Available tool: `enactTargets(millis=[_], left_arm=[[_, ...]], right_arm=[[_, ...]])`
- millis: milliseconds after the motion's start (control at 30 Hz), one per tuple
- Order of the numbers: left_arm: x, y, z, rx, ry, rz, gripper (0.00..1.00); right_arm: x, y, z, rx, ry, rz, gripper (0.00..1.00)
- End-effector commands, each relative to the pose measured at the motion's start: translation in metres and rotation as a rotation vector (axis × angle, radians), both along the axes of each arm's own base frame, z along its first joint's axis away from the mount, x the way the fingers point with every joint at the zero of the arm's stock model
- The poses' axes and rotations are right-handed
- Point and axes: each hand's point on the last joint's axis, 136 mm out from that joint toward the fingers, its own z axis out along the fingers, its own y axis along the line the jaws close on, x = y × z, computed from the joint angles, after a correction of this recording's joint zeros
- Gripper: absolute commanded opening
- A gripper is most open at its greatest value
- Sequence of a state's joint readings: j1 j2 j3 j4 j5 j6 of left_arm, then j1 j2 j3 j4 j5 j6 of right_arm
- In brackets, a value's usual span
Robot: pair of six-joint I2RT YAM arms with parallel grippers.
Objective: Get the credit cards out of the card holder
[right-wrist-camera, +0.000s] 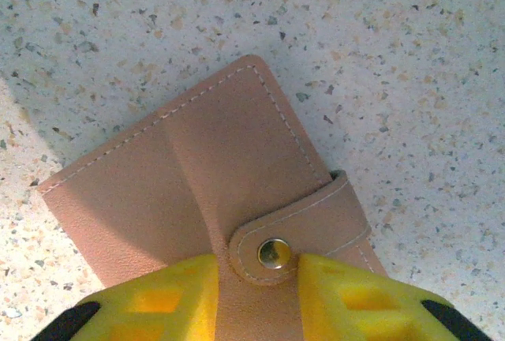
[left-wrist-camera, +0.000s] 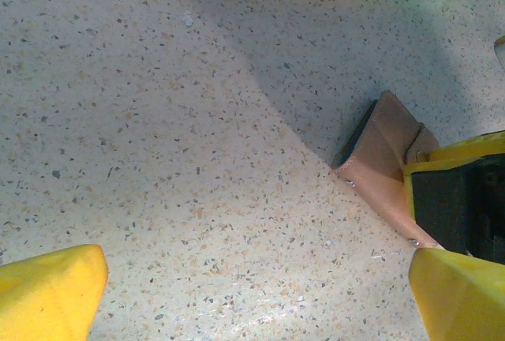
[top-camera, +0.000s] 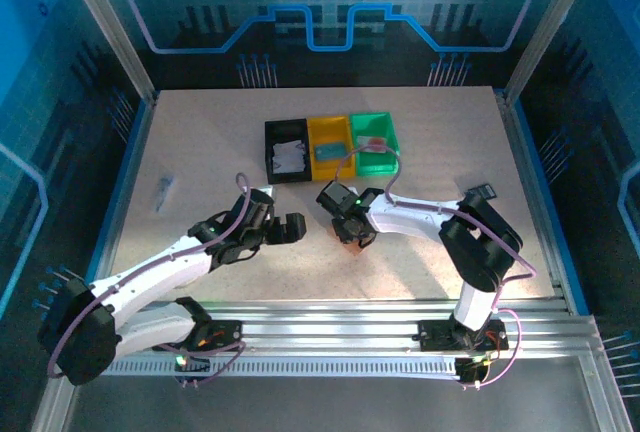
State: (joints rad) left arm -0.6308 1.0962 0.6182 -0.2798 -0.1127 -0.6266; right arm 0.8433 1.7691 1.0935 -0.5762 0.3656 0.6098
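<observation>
One holder (top-camera: 352, 245) mid-table from above, under right gripper (top-camera: 350, 235); left gripper (top-camera: 290, 227) held just left, spread wide, ready to assist. From left wrist: folded shut, cards presumably inside. From right wrist: fingers (right-wrist-camera: 158, 301) flanking snap tab (right-wrist-camera: 274, 252), probably to unfasten; clamped or not, cannot tell.

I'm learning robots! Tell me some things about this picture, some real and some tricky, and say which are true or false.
1. The card holder is closed, with its snap done up. True.
2. The right hand has its yellow fingers on each side of the snap. True.
3. The left hand is holding the card holder. False: it is wide open and holds nothing.
4. The black bin, yellow bin and green bin stand in a row. True.
5. The card holder lies in the green bin. False: it lies on the table.
</observation>
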Motion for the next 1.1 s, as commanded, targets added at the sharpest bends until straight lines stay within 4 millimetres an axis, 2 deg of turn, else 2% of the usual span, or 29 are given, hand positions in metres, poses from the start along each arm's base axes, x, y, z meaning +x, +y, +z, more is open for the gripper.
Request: enactTargets(millis=[0,533,633,867,1067], left_arm=[[0.006,-0.005,0.009,0.0,-0.029,-0.007,0.99],[0.003,-0.014,0.001,0.017,-0.011,-0.041,0.99],[0.003,-0.015,0.0,0.021,-0.009,-0.043,0.99],[0.002,-0.019,-0.003,0.025,-0.005,-0.053,0.99],[0.003,-0.026,-0.007,0.026,0.003,-0.066,0.99]], right_arm=[[-0.005,-0.017,-0.017,-0.065,0.031,-0.024,0.3],[-0.012,-0.016,-0.019,-0.059,0.066,-0.019,0.21],[-0.014,-0.015,-0.019,-0.053,0.079,-0.013,0.15],[-0.019,-0.013,-0.018,-0.043,0.101,0.0,0.09],[-0.023,-0.008,-0.012,-0.019,0.114,0.02,0.0]])
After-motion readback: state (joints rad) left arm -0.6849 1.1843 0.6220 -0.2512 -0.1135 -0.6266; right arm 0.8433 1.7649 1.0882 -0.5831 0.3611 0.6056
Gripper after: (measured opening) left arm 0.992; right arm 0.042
